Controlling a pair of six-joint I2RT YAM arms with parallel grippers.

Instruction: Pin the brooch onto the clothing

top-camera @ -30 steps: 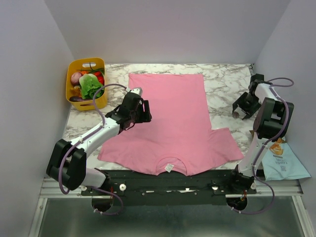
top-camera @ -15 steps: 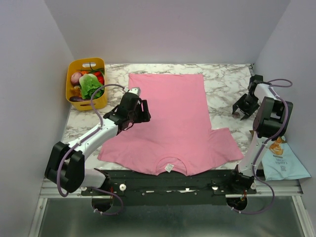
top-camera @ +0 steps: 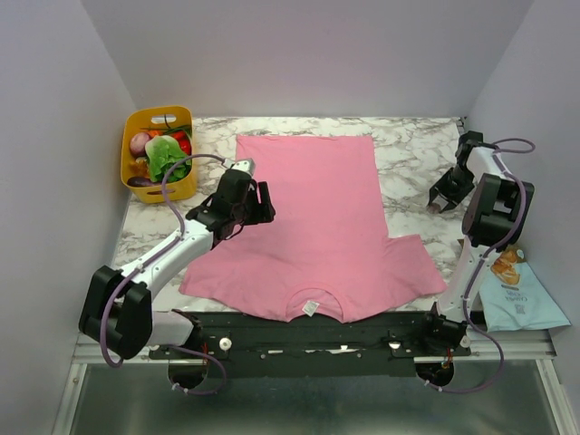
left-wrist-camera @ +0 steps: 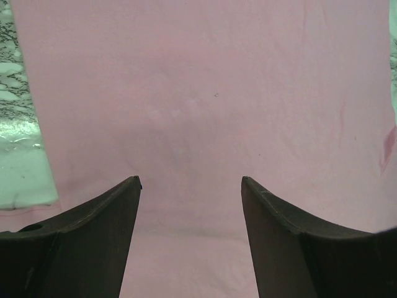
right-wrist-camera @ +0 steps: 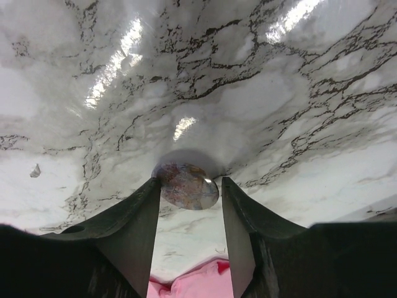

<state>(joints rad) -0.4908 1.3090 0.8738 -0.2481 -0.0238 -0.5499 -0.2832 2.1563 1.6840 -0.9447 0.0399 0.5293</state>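
The pink T-shirt (top-camera: 317, 208) lies flat along the middle of the marble surface (top-camera: 408, 145). Its neckline and small white label (top-camera: 310, 308) sit at the near edge, and its hem reaches toward the far edge.

The left claw (top-camera: 263, 201) hangs over the shirt's left side. In its wrist view the left claw (left-wrist-camera: 191, 180) is spread wide, with nothing but smooth pink fabric (left-wrist-camera: 198, 93) between the dark fingers.

The right claw (top-camera: 437, 205) is out by the right edge of the surface, well apart from the shirt's body and beyond its right sleeve. Its wrist view shows the right claw (right-wrist-camera: 189, 180) closing on the brooch (right-wrist-camera: 186, 185), a small round mottled grey-brown disc. The fingertips stand on either side of the disc, not yet gripping it. Whether the disc rests on the marble (right-wrist-camera: 248, 93) or is raised just off it cannot be told.

A yellow basket (top-camera: 125, 159) of vegetables stands at the far left corner. A pale blue snack bag (top-camera: 521, 294) lies at the near right corner.
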